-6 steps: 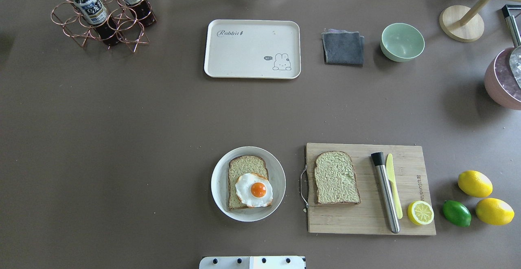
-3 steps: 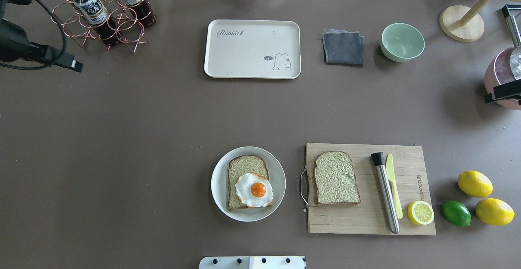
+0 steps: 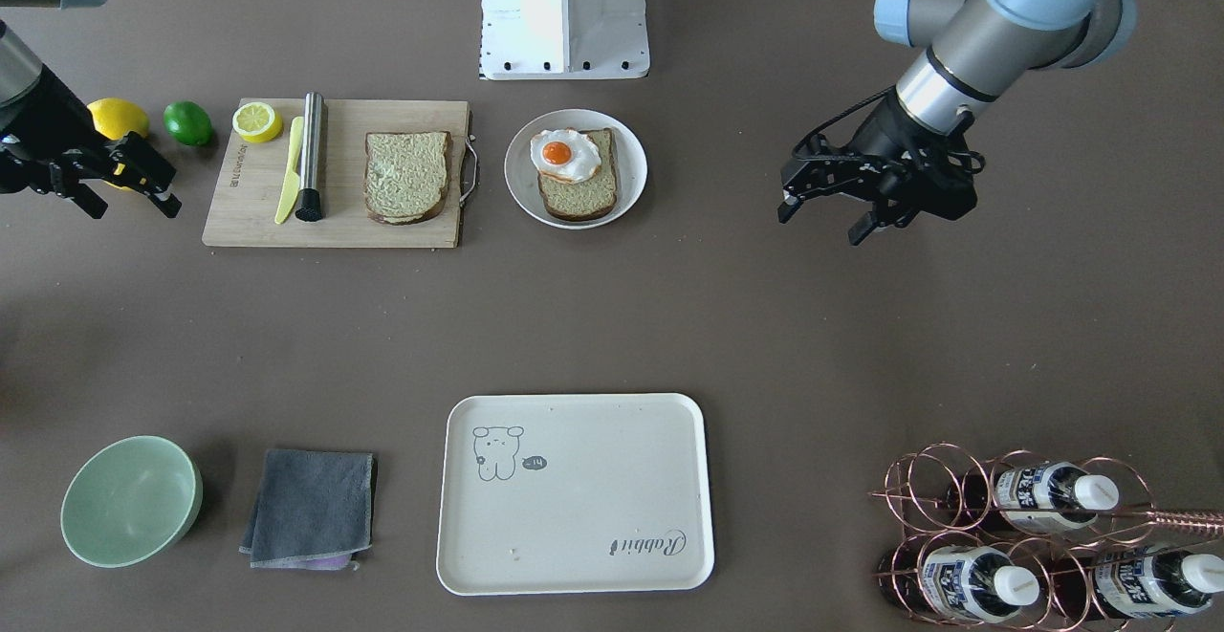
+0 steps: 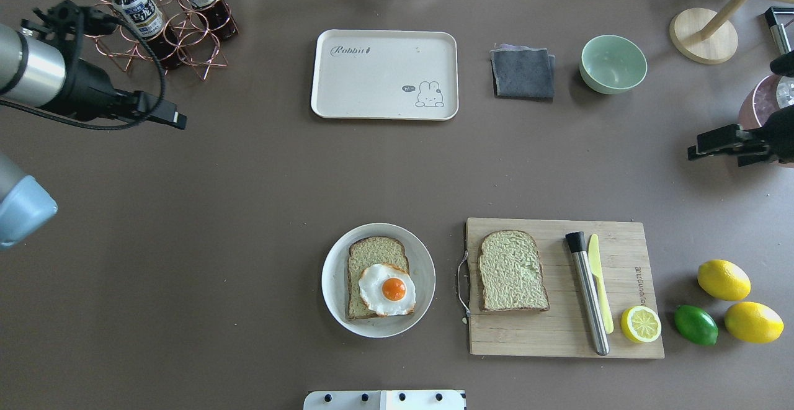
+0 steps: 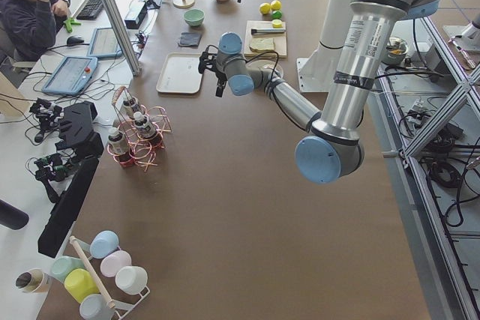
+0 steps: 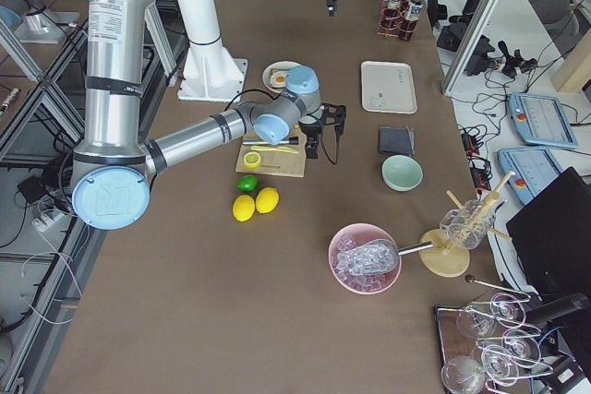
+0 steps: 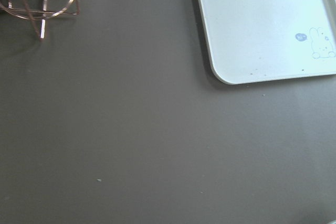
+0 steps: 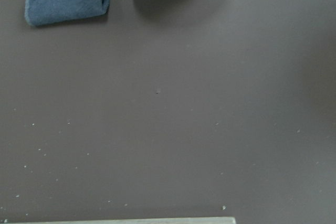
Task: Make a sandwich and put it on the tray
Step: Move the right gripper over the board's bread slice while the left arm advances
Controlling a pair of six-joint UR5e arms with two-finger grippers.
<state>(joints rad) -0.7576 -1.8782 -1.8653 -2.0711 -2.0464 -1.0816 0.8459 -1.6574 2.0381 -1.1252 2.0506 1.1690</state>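
Note:
One bread slice (image 4: 375, 255) lies on a round white plate (image 4: 332, 301) with the fried egg (image 4: 388, 289) on top. The second bread slice (image 4: 512, 270) lies bare on the wooden cutting board (image 4: 558, 335). The cream tray (image 4: 384, 75) stands empty at the far middle; it also shows in the left wrist view (image 7: 262, 24). My left gripper (image 3: 820, 221) hangs open and empty above the table's left part, near the bottle rack. My right gripper (image 3: 134, 202) hangs open and empty at the right side, beyond the cutting board.
A copper rack of bottles (image 4: 155, 19) stands far left. A grey cloth (image 4: 523, 74) and a green bowl (image 4: 613, 62) lie right of the tray. A steel tube (image 4: 588, 295), yellow knife and lemon half share the board. Lemons, a lime (image 4: 696, 325) and a pink ice bowl (image 4: 760, 118) sit right.
Both arms have come into the overhead view from the sides, the left from the far left, the right from the right edge. The bread, egg and tray have not moved.

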